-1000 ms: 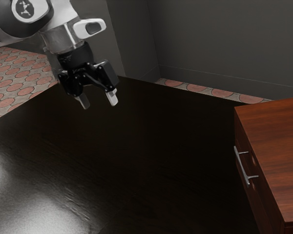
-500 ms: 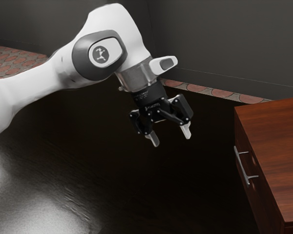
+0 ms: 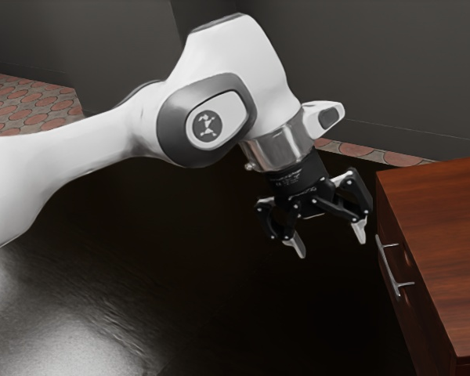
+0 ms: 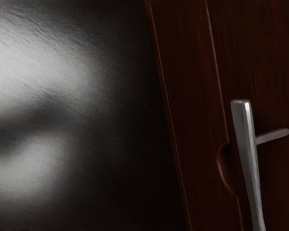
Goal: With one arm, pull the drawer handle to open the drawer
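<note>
Dark tabletop (image 3: 141, 313), end effector (image 3: 331, 241) near handle (image 3: 393, 266)

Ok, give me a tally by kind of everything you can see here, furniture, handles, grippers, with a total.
table: 1
cabinet: 1
handle: 1
gripper: 1
total: 4
</note>
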Robot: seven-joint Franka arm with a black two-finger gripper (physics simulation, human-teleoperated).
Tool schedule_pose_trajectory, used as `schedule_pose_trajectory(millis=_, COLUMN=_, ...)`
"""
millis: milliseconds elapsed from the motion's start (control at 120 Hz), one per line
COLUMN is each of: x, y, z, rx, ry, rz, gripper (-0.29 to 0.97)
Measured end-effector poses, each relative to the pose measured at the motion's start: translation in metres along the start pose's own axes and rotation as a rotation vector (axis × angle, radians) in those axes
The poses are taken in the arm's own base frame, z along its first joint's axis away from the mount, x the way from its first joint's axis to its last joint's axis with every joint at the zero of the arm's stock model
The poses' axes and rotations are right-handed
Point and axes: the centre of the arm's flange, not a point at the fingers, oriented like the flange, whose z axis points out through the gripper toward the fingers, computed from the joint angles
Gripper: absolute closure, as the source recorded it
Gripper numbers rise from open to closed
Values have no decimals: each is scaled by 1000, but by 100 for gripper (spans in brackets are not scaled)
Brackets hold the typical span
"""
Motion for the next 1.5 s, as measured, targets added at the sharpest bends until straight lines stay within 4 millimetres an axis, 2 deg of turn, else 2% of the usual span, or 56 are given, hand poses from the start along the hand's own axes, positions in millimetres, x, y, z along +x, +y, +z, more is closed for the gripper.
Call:
schedule_pose_trajectory(millis=292, x=8, y=3, z=9, rx=-27, ry=14, rz=-148, gripper=6)
schedule_pose_trajectory(millis=492, x=1, y=5, z=27, rx=-23, ry=7, rz=-211, gripper=14)
schedule_pose_trajectory(millis=583, x=11, y=-20, z=29, rx=-53, ry=3, rz=-286, gripper=16)
schedule_pose_trajectory(millis=675, x=10, y=-21, z=20, rx=-100, ry=13, rz=-301, gripper=17)
schedule_pose_trajectory(millis=983, x=25, y=-13, z=27, rx=-182, ry=44, rz=-210, gripper=19)
schedule_pose_trajectory(millis=1500, x=9, y=9, z=48, rx=-185, ry=57, rz=-59, gripper=21)
